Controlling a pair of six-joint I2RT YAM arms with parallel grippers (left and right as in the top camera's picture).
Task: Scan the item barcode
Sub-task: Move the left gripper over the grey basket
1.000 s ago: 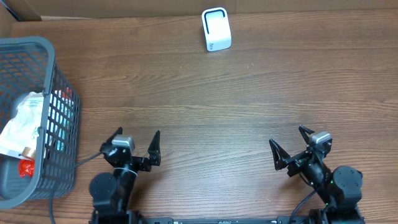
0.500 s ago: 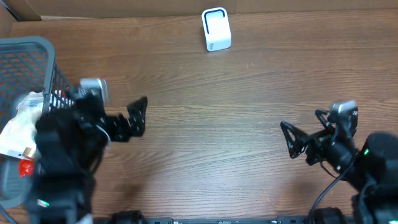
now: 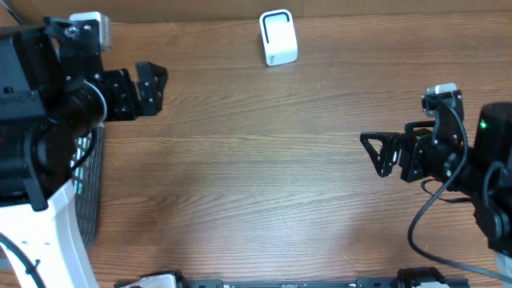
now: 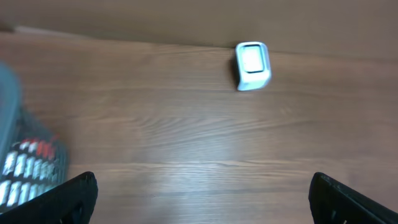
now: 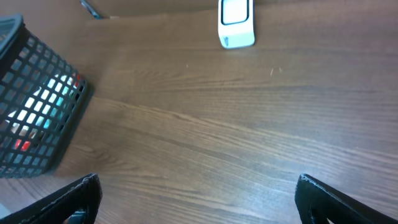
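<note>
A: Where does the scanner stand?
B: The white scanner sits upright at the far edge of the table, well apart from both arms.
A: And the goods?
B: In the grey basket at the left edge — white and red packs show through its mesh. From above, the left arm hides most of it.
A: The claws?
B: The left gripper hangs near the basket's far corner, jaws spread wide, empty. The right gripper hovers over bare wood on the right — equally wide, holding nothing.
</note>
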